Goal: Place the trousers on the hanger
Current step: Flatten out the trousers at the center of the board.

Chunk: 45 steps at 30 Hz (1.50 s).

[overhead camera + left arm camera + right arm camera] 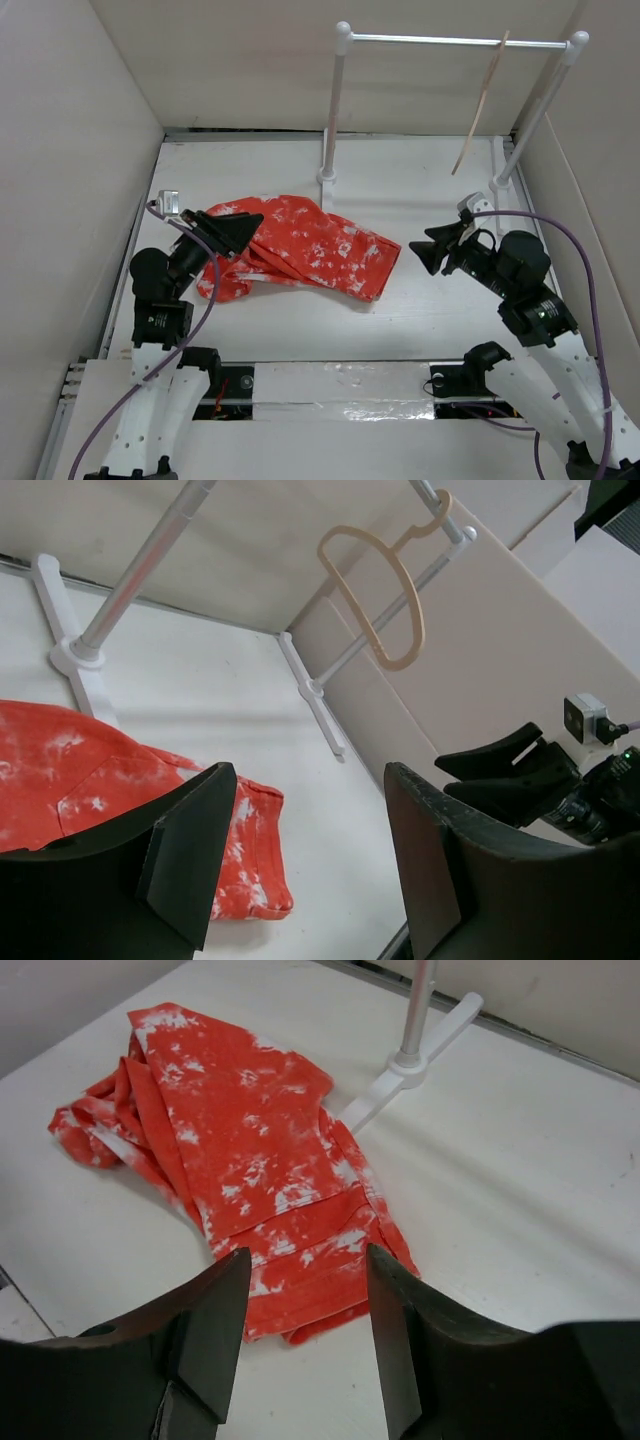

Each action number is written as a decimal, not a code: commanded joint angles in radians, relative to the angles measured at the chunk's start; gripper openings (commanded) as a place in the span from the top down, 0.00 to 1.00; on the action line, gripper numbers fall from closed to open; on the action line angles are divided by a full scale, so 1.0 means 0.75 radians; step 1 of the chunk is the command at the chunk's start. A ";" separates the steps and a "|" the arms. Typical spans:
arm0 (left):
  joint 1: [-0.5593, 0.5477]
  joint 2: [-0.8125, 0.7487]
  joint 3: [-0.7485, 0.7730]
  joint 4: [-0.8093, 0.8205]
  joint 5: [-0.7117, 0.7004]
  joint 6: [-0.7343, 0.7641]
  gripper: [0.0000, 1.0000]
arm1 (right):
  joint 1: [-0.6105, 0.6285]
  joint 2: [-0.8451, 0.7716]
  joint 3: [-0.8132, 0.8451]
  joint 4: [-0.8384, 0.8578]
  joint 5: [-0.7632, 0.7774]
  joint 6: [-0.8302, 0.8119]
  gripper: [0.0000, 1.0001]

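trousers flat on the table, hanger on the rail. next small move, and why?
Probably lower the left gripper onto the end of the trousers beneath it and pinch the cloth. Both grippers are open and empty. The trousers lie crumpled on the table, and the hanger hangs untouched on the rail. The left gripper sits over the cloth, while the right gripper stands apart from it.

The left arm (160,320), lower left in the top view, and the right arm (540,310), lower right, have white lower links and black joints. The left tool (245,235) and right tool (420,257) carry flat black wedge-shaped fingers. A purple cable (594,300) trails along each arm.
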 commanded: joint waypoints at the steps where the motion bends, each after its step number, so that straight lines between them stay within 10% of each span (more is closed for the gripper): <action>1: 0.003 0.037 -0.026 0.195 0.049 -0.056 0.42 | 0.019 -0.014 -0.005 0.041 -0.059 -0.042 0.44; 5: 0.003 0.104 -0.050 0.397 0.045 -0.144 0.70 | 0.049 0.000 -0.056 0.074 -0.059 -0.020 1.00; 11: -0.261 0.411 0.092 0.583 -0.067 -0.174 1.00 | 0.264 0.135 -0.167 0.247 0.057 0.060 1.00; 19: -0.948 0.641 0.251 -0.053 -1.153 0.222 0.88 | 0.648 0.290 -0.134 0.137 0.585 0.083 0.94; 25: -0.948 0.334 -0.177 -0.145 -1.139 0.030 0.58 | 0.673 0.372 -0.279 0.256 0.553 0.101 0.43; 45: -1.018 0.769 -0.414 0.157 -1.123 -0.122 0.43 | 0.673 0.865 -0.216 0.380 0.606 0.054 0.40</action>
